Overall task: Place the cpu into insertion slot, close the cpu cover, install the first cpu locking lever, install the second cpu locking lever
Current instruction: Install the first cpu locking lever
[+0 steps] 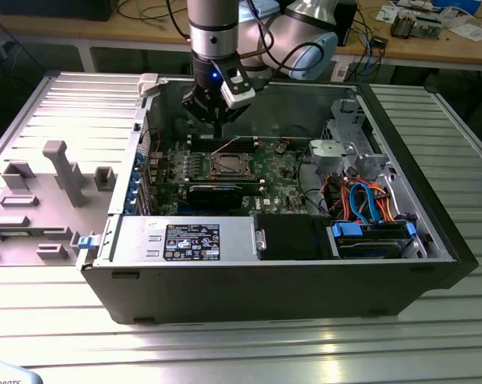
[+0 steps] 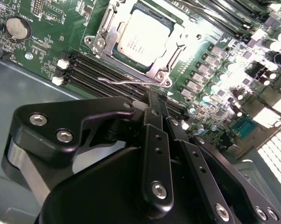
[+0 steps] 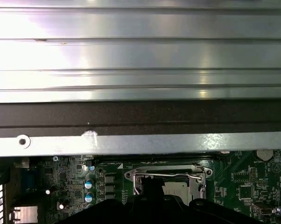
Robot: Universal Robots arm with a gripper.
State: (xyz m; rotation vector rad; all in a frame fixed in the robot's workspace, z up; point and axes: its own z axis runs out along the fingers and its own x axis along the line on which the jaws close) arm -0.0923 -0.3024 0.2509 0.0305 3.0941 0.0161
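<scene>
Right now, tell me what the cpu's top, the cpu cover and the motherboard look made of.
The cpu: dull silver metal top, matte, soft even sheen. The cpu cover: bare stamped metal, likely steel, bright glints along its edges. The motherboard: green coated circuit board, probably fibreglass laminate; glossy, fine traces.

The arm is standing almost upright above the cpu, its silver tube running into a black wrist where a small blue light is glowing. A second, pale arm joint is lying off toward the exterior view's right of the cpu, higher up. The hand is pointing straight down and hanging just beside the cpu, on its far side in the exterior view, without touching it. In the second wrist view the black fingers are lying pressed together, their tips meeting in one narrow point near the cpu's edge, gripping nothing.
</scene>
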